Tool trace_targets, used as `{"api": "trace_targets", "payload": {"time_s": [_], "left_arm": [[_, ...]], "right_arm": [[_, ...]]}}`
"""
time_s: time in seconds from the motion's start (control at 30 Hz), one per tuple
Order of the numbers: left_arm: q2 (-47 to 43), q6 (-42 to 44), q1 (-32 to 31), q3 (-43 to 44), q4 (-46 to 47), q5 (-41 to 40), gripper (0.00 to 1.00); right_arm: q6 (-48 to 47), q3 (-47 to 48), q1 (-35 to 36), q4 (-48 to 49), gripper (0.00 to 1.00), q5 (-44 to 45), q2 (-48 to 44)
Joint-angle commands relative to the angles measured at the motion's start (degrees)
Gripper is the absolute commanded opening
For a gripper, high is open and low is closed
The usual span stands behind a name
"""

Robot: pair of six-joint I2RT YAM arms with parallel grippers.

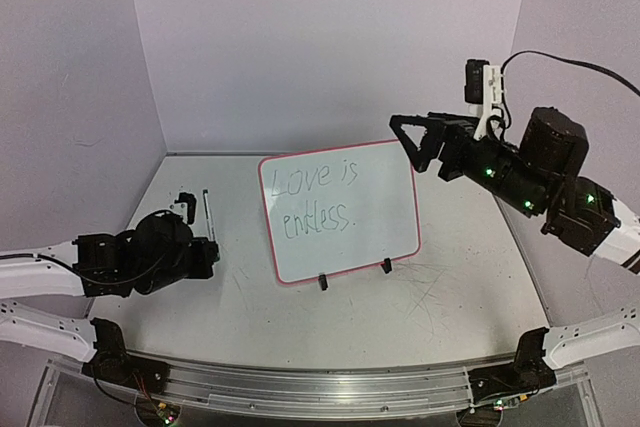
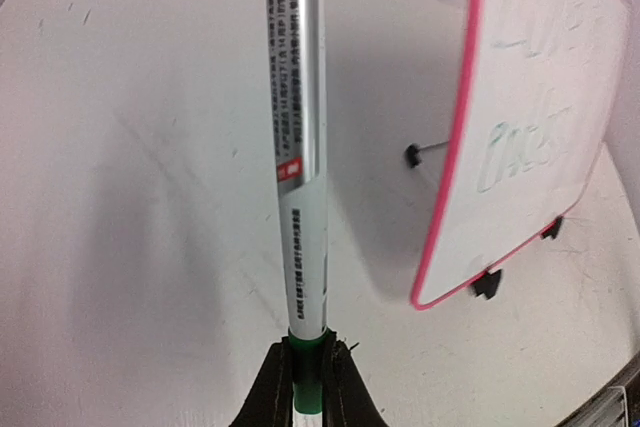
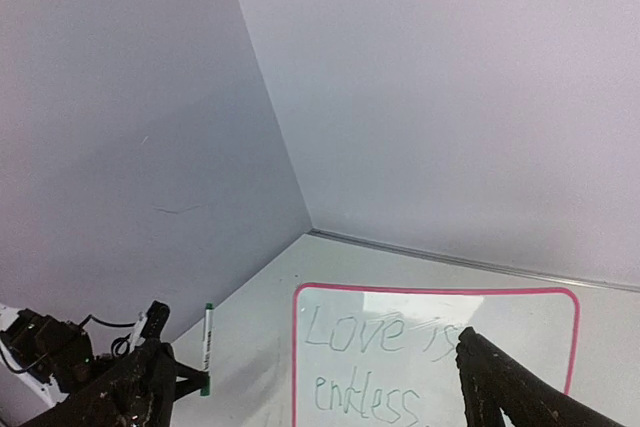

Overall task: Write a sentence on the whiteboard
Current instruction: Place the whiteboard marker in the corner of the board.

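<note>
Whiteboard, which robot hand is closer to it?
Left. The right gripper is open higher up and farther from the whiteboard; the left gripper, shut on the marker, sits off to its left.

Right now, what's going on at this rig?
The whiteboard stands on the table with the sentence "Love is endless." already written on it. The left gripper is shut on a marker, off to the board's left. The right gripper is open high up, away from the board, holding nothing.
</note>
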Motion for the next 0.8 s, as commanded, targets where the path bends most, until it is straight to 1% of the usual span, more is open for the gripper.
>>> {"api": "trace_targets", "payload": {"time_s": [0.0, 0.03, 0.13, 0.27, 0.37, 0.43, 0.5, 0.57, 0.63, 0.77], "left_arm": [[10.44, -13.18, 4.63, 0.81, -8.06, 0.89, 0.00], [13.81, -11.74, 6.50, 1.73, -7.91, 4.89, 0.00], [22.26, -8.71, 9.53, 4.14, -7.45, 9.51, 0.00], [28.64, -5.45, 10.55, 6.39, -6.38, 12.25, 0.00], [31.54, -4.94, 10.76, 6.28, -5.52, 12.49, 0.00], [32.67, -4.57, 11.04, 5.69, -4.29, 12.96, 0.03], [33.79, -4.16, 11.20, 5.90, -4.12, 13.42, 0.10], [33.13, -3.91, 11.23, 6.16, -4.44, 13.40, 0.22], [30.14, -3.88, 11.18, 6.44, -5.65, 11.91, 0.35], [21.51, -2.38, 11.28, 9.24, -8.67, 8.33, 0.46]], "right_arm": [[-2.76, -1.72, -0.01, -0.32, 0.98, 6.12, 1.39], [-2.95, -1.55, -0.02, -0.41, 0.98, 6.05, 1.53], [-3.34, -1.14, 0.00, -1.55, 0.98, 6.23, 1.51], [-3.16, -1.97, 0.02, -2.32, 0.98, 6.75, -0.17], [-3.07, -3.14, -0.02, -2.45, 0.98, 7.33, -2.09], [-3.13, -3.75, 0.00, -2.46, 0.98, 8.18, -3.37], [-3.31, -4.13, 0.02, -2.46, 0.98, 9.20, -4.34], [-3.60, -4.00, 0.03, -2.94, 0.98, 11.35, -5.30], [-4.01, -3.10, 0.03, -4.52, 0.98, 13.84, -5.83], [-6.46, -0.57, 0.02, -7.71, 0.98, 19.63, -7.22]]}}
